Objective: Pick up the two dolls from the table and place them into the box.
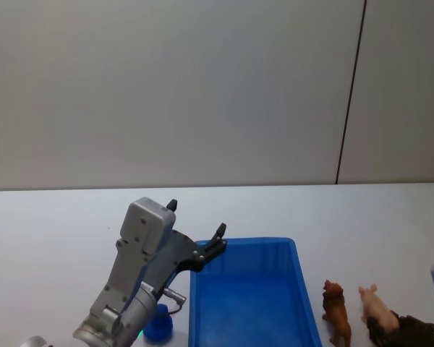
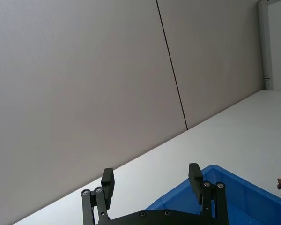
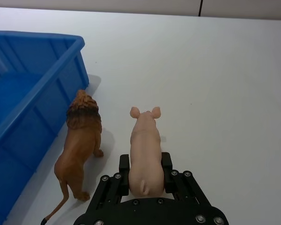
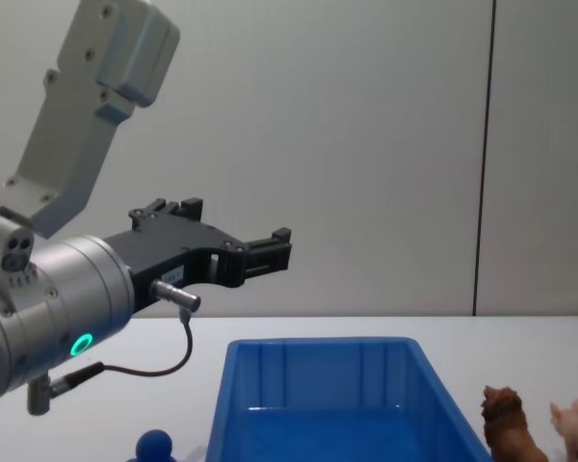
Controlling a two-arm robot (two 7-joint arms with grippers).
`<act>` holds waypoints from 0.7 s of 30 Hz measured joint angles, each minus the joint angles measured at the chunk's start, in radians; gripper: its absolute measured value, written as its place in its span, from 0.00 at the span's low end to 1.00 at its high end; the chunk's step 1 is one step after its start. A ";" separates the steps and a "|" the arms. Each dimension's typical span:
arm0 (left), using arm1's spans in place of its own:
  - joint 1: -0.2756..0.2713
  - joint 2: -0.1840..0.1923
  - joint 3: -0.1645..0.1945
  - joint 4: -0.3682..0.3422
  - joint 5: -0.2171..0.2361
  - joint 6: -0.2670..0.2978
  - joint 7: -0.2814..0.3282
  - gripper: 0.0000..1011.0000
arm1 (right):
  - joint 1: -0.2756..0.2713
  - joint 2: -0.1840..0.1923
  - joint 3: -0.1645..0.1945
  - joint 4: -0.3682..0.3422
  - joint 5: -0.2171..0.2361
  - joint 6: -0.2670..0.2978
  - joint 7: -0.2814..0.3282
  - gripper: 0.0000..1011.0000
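Since no toy is seen on the visible part of the floor of the box [image 1: 246,242], neither doll is judged placed. The brown lion [image 3: 82,140] stands on the table [image 3: 225,70] just beside the box's right wall, a pink pig [image 3: 145,140] stands beside it, and the blue doll [image 1: 159,325] stands at the box's left wall. The right gripper [image 3: 145,161] is closed on the pig's hindquarters, the pig appearing not yet lifted, while the left gripper [image 2: 151,174] is held spread wide and empty above the box's far left corner. The box's near end is cut off in the head view, and the blue doll is partly hidden by the left arm.

Bright even light, soft faint shadows, sharp focus
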 joint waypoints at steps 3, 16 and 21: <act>0.000 0.000 0.000 0.000 0.000 0.000 0.000 0.99 | 0.003 -0.001 0.000 -0.007 -0.007 -0.002 -0.004 0.37; 0.000 0.000 0.000 0.000 0.000 0.000 0.000 0.99 | 0.030 -0.006 0.001 -0.066 -0.064 -0.046 -0.006 0.37; 0.000 0.000 0.000 0.000 0.000 0.000 0.000 0.99 | 0.057 -0.015 -0.006 -0.091 -0.091 -0.061 0.023 0.37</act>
